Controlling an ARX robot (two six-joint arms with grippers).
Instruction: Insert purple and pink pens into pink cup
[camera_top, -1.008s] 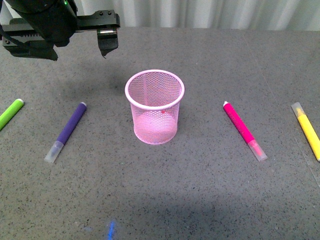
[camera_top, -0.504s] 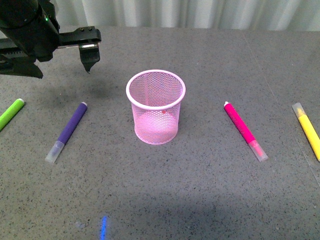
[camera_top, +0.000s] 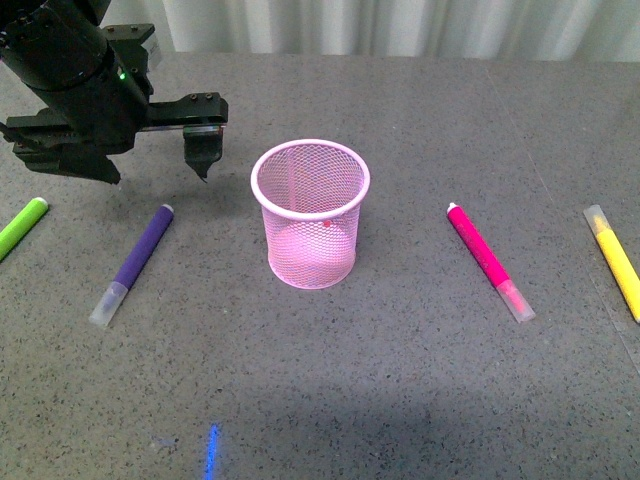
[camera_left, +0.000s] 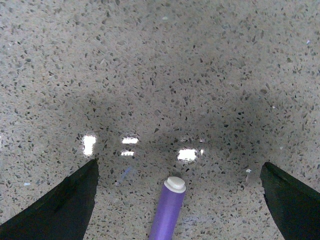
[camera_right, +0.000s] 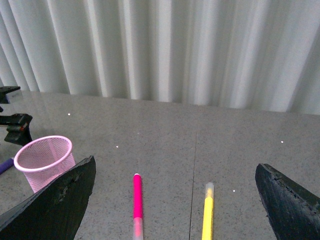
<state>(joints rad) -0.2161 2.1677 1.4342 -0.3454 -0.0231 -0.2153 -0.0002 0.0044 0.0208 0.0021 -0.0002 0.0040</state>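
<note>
Pink cup (camera_top: 310, 250), a pale-pink wire-mesh holder, stands upright in the middle of a grey speckled table (camera_top: 400, 380). Both pens lie flat on the table outside it. The purple pen (camera_top: 138, 255) lies well to the cup's left, angled, with its white end plug pointing away from me and its clear cap toward me. The pink pen (camera_top: 485, 258) lies well to the cup's right, plug also at the far end. A green marker (camera_top: 20, 228) lies at the far left edge and a yellow marker (camera_top: 618, 262) at the far right.

My left gripper (camera_top: 150, 165) hangs above the table just beyond the purple pen's plug end, to the left of the cup and clear of it. Its jaws are spread wide and hold nothing; in the left wrist view the pen's plug sits on the table between the two dark fingers (camera_left: 60, 210). My right gripper (camera_right: 175, 164) appears only in its own wrist view, jaws also spread wide and empty, high over the table facing a white pleated curtain (camera_right: 175, 50).
</note>
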